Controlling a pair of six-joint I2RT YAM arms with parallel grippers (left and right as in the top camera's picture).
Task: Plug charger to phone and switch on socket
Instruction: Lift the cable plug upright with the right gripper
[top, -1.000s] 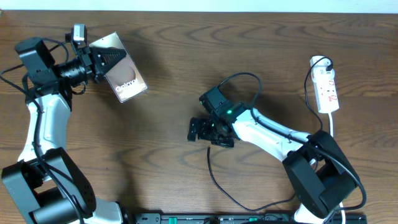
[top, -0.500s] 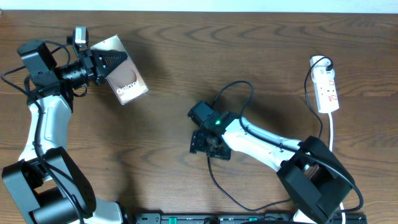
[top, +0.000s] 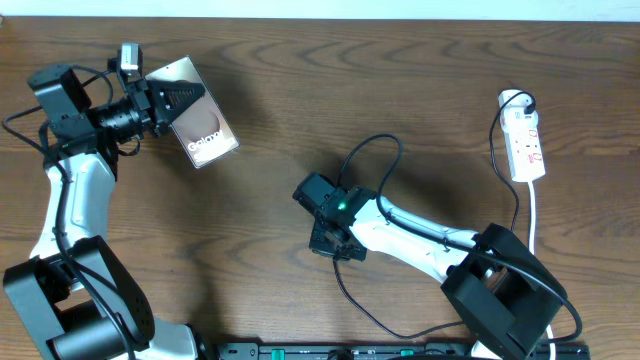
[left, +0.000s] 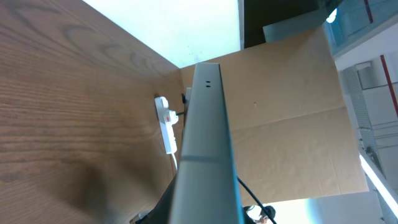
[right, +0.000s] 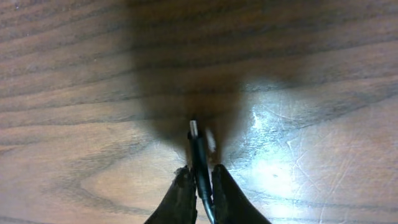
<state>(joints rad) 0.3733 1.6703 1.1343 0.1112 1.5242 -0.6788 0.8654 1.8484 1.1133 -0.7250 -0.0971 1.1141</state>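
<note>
Brown wood-grain counter (top: 270, 90) fills the view; at ten o'clock the left jaws are clamped on a flat bronze-brown phone (top: 205, 135) lettered "Galaxy". Near centre the right jaws pinch a long thin black charger cable (right: 198, 149) just behind its plug tip. A small white power strip (top: 527, 145) lies at three o'clock.

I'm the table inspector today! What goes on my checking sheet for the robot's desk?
Surface: brown wooden table, bare wood.
Job's things: phone held up and tilted; charger with its tip sticking out past the fingers; socket lying near the right edge.
Clutter: nothing seen.
Grippers: left end effector shut on the phone; right end effector shut on the charger.
Cables: white cord runs from the socket.
Surroundings: cardboard box beyond the table.
</note>
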